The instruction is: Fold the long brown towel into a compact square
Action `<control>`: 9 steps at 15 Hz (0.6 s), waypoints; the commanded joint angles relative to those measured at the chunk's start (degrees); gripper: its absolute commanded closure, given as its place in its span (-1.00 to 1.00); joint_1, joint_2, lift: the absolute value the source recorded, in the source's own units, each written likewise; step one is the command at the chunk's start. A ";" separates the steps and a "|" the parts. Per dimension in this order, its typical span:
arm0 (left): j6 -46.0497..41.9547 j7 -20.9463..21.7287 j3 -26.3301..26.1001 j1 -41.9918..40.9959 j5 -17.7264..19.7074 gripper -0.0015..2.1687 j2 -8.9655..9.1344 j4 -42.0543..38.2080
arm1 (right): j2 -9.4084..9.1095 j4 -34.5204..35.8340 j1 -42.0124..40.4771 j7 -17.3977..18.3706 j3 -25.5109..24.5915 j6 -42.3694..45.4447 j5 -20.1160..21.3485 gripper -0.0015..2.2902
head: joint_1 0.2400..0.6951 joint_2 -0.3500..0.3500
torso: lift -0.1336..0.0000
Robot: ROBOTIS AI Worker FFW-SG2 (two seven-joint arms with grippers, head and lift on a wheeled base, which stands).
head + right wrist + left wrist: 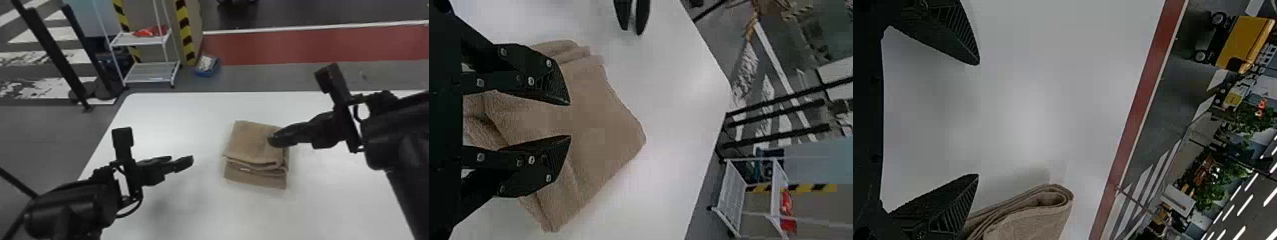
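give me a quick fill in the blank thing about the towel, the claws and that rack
The brown towel lies on a ____ table. The claw over the towel is the robot's ____ one. The left claw is not shut but ____. Red material lies on the rack's ____ shelf.

Missing words: white; right; open; upper

The head view looks forward and down, wrist views closer, sharing the towel [249, 140].

You've got the towel [252, 142] on the table [172, 111], in from its far and left edges, rack [151, 74] beyond the far-left corner.
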State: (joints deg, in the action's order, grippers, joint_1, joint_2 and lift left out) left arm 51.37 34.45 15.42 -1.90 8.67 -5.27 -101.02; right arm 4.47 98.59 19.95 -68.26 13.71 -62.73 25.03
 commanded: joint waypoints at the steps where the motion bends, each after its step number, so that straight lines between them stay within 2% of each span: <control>1: -0.08 0.00 0.57 -0.03 -0.05 -0.93 0.00 0.03 | 2.12 1.08 1.14 -3.11 8.09 -1.04 5.64 -0.89 | 1.00 0.58 | -0.80; 3: 0.10 0.00 1.01 -0.21 -0.05 -0.93 0.00 0.03 | 3.88 0.99 2.81 -5.92 12.40 -1.74 8.02 -0.87 | 1.00 0.64 | -0.80; 5: 0.10 -0.26 1.28 -0.21 -0.05 -0.93 0.00 0.03 | 5.29 0.99 4.48 -7.77 14.77 -2.62 8.28 -0.84 | 1.00 0.70 | -0.80; 8: 0.10 -0.61 1.19 -0.12 -0.05 -0.93 0.09 0.03 | 7.31 -0.15 7.29 -8.21 20.83 -3.32 10.83 -0.83 | 1.00 0.72 | -0.80; 9: 0.10 -0.61 1.19 -0.12 -0.14 -0.93 0.09 0.12 | 7.31 -1.74 8.09 -8.12 22.33 -3.32 11.71 -0.83 | 1.00 0.72 | -0.80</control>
State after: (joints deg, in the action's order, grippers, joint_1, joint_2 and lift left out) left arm 51.47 33.85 16.63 -2.04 8.58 -5.25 -100.97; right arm 11.41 98.54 26.85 -76.48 33.63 -66.00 35.46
